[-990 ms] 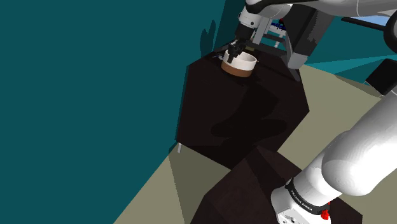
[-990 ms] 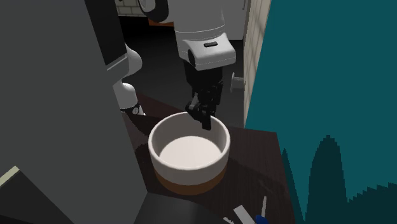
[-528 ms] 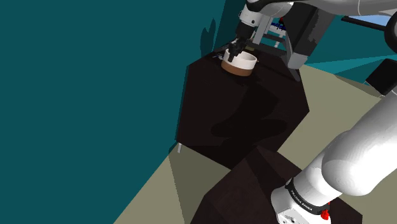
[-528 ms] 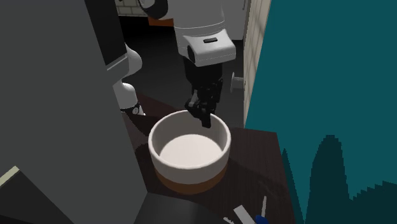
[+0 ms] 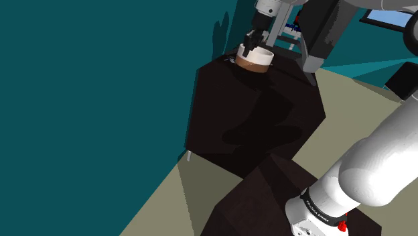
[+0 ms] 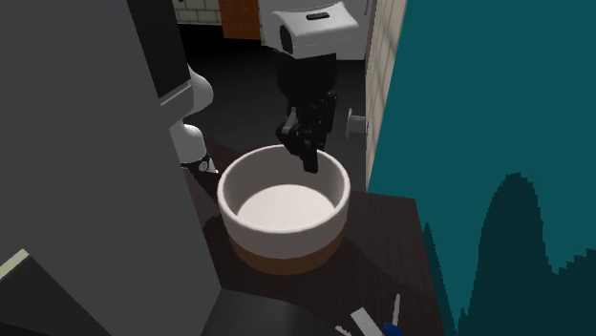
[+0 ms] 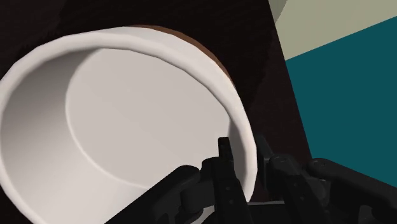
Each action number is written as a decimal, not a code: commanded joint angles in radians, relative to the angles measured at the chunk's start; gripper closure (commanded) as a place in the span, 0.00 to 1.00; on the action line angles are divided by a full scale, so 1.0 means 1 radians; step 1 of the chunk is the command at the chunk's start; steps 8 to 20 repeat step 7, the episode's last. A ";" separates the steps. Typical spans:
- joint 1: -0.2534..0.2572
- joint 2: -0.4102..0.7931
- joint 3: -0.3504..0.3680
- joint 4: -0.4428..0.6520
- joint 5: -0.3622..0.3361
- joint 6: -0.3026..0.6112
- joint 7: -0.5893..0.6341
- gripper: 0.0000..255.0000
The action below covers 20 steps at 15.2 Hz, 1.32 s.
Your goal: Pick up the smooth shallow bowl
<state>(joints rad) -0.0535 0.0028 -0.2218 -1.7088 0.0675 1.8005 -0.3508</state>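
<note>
Bowl: white with a brown band round its foot, straight-walled and smooth inside (image 6: 283,215)
Bowl facing: mouth up, so the pale flat floor shows in the second exterior view and the wrist view
Bowl long axis: none to speak of, since the rim is a circle (image 7: 127,121)
Bowl place: over the dark worktop (image 5: 254,114), at its 12 o'clock corner in the shoulder view, close to the teal wall (image 5: 100,80)
Bowl contact with worktop: I cannot tell whether the foot rests on it or hangs just clear
Claw: black (image 6: 308,157), coming down from above onto the rim
Claw state: clenched on the bowl's wall, one finger (image 7: 224,156) inside and the other outside
Bowl relative to claw: the grip sits at about 1 o'clock on the rim in the second exterior view and about 11 o'clock in the shoulder view (image 5: 250,45), with most of the bowl spread away beneath the fingers
Small items: a blue and white pair lies on the worktop at the bowl's 5 o'clock (image 6: 382,320), apart from it
</note>
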 commanded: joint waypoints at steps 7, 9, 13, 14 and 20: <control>-0.001 0.010 -0.001 0.099 0.001 -0.088 0.003 1.00; -0.001 0.010 -0.001 0.099 0.001 -0.088 0.003 1.00; -0.001 0.010 -0.001 0.099 0.001 -0.088 0.003 1.00; -0.001 0.010 -0.001 0.099 0.001 -0.088 0.003 1.00; -0.001 0.010 -0.001 0.099 0.001 -0.088 0.003 1.00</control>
